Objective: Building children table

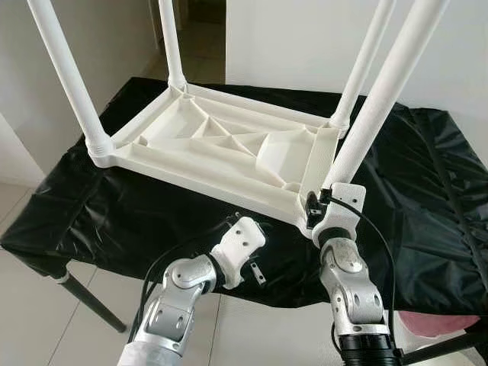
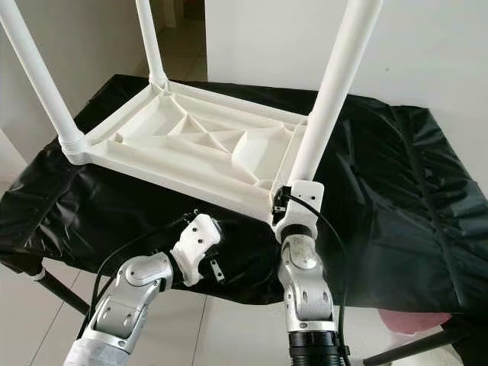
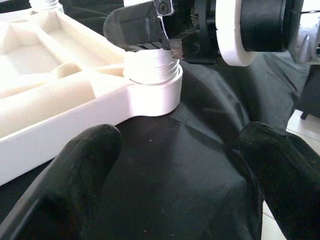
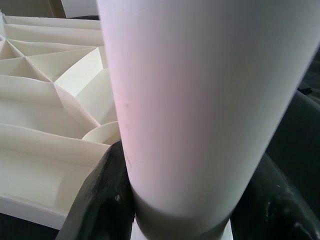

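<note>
Last leg [image 1: 381, 99] going into tabletop [image 1: 221, 145] corner socket; right tool [image 3: 150, 35] clamped on it, left tool [image 3: 170, 165] open, idle. Next: twist to seat.

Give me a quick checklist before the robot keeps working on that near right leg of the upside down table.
1. Right gripper grips the near right leg just above its socket: ok, fingers on both sides in the right wrist view.
2. Leg seated in the corner socket: cannot tell, threads show above the collar.
3. Leg upright: ok, it stands square to the tabletop.
4. Left gripper free of the work: ok, open over the black cloth, beside the corner, holding nothing.
5. Other three legs standing in their corners: ok.
6. Tabletop flat on the cloth: ok.
</note>
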You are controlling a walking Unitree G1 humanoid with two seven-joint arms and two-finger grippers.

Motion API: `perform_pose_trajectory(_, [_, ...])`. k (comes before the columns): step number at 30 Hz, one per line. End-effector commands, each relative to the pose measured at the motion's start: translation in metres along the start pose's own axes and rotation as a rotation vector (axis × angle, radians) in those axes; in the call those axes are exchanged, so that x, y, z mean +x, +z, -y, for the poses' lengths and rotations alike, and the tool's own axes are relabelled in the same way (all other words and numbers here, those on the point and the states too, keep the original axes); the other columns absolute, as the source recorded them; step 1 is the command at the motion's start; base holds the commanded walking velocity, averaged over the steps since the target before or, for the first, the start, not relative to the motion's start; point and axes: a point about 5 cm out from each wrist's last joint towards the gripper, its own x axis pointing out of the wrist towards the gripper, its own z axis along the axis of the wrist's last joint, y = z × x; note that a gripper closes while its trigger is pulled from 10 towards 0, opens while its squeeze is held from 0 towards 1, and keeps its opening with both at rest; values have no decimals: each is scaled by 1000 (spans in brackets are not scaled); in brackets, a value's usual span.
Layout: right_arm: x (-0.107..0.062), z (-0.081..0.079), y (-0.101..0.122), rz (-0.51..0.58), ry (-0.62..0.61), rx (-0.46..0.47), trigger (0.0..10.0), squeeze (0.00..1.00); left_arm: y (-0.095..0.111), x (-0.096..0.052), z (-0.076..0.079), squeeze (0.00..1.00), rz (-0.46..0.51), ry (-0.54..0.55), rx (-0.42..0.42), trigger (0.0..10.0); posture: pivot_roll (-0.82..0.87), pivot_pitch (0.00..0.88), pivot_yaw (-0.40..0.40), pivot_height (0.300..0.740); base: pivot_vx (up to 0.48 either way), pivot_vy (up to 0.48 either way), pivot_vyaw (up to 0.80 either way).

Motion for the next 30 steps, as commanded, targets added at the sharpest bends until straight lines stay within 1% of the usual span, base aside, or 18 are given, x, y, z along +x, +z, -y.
perform_pose_trajectory(1, [-6,3,-13,-67,-30,27,10000,0,-2,-1,-6,0,-11,162,-8,10000,-46,70,-14,740,0,0,0])
perform_pose_trajectory(2, [-7,3,-13,-63,21,48,10000,1000,-1,-1,-6,0,-10,160,-8,10000,-46,70,-15,740,0,0,0])
perform_pose_trajectory(3, [-8,2,-13,-59,51,62,10000,1000,-1,-1,-5,0,-10,158,-7,10000,-46,70,-15,740,0,0,0])
perform_pose_trajectory(8, [-6,6,-11,-54,65,46,10000,1000,-1,0,-6,0,-11,160,-6,10000,-47,68,-18,740,0,0,0])
perform_pose_trajectory(10, [-2,8,-14,-85,135,29,10000,1000,-2,-1,-6,0,-12,160,-5,10000,-48,66,-17,740,0,0,0])
perform_pose_trajectory(11, [0,13,-13,-79,169,39,10000,1000,-2,-1,-6,0,-13,158,-4,10000,-48,64,-19,740,0,0,0])
perform_pose_trajectory(16, [2,19,-11,-59,195,57,10000,1000,-2,-1,-5,0,-14,157,-2,10000,-48,64,-19,740,0,0,0])
perform_pose_trajectory(17, [2,21,-10,-48,250,33,10000,0,-2,-1,-6,0,-13,158,-3,10000,-51,63,-18,740,0,0,0])
perform_pose_trajectory(19, [5,28,-8,-39,346,-60,10000,0,-2,-1,-6,0,-12,160,-3,10000,-53,62,-19,740,0,0,0])
perform_pose_trajectory(20, [5,28,-8,-39,346,-60,10000,0,-2,-1,-6,0,-12,160,-3,10000,-53,62,-19,740,0,0,0])
perform_pose_trajectory(22, [13,38,-4,-16,415,-122,10000,0,-2,0,-5,0,-11,154,-3,10000,-60,58,-13,740,0,0,0])
perform_pose_trajectory(23, [15,40,-2,-8,438,-132,10000,0,-2,1,-5,0,-10,151,-3,10000,-60,58,-13,740,0,0,0])
perform_pose_trajectory(24, [15,40,-2,-8,438,-132,10000,0,-2,1,-5,0,-10,151,-3,10000,-60,58,-13,740,0,0,0])
perform_pose_trajectory(26, [17,42,-1,-4,522,-192,10000,0,-2,2,-5,0,-9,147,-2,10000,-60,53,-8,740,0,0,0])
perform_pose_trajectory(27, [17,42,-1,-4,522,-192,10000,0,-2,2,-5,0,-9,147,-2,10000,-60,53,-8,740,0,0,0])
perform_pose_trajectory(30, [19,42,-2,-15,641,-255,10000,0,-1,2,-6,0,-8,142,1,10000,-61,48,-2,740,0,0,0])
